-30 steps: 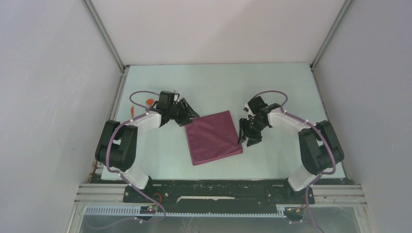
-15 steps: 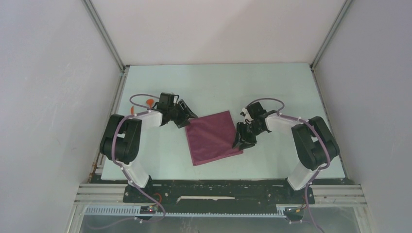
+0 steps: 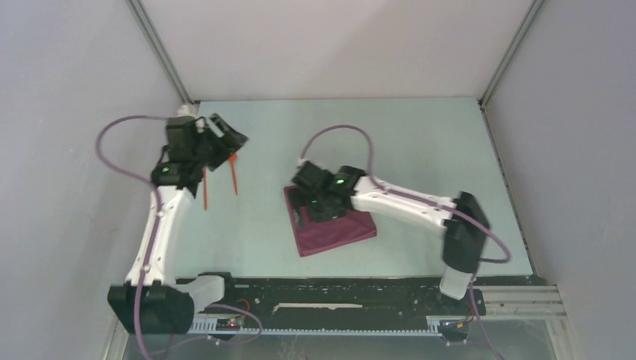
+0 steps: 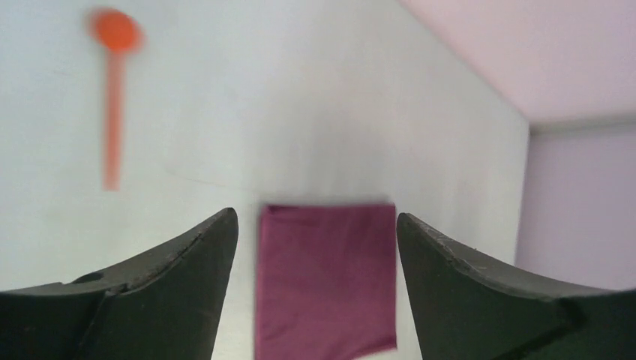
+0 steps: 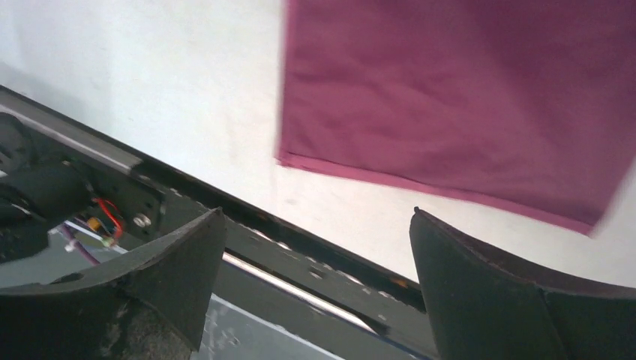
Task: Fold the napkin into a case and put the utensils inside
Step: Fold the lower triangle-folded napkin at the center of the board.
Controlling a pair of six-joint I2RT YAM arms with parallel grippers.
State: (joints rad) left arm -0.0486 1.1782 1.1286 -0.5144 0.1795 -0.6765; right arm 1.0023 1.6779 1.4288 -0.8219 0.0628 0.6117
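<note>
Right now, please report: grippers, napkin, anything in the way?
Left gripper open, empty, near utensils. Right gripper open, empty, over napkin. Napkin flat, not yet folded; utensils outside it. Right arm crosses over the napkin.

The napkin (image 3: 337, 234) is thin woven cloth, dark maroon, with a faint sheen and a narrow hem along its edge. The utensils (image 3: 235, 176) look like smooth orange plastic, though they are blurred in the left wrist view. The table (image 3: 420, 150) has a pale, smooth, matt top. The left gripper (image 4: 315, 216) and right gripper (image 5: 316, 213) have black matt plastic bodies, slightly grainy and scuffed. The rail (image 5: 300, 259) at the table's near edge is dark metal with a dull shine. The walls (image 3: 337, 45) are plain matt panels.
</note>
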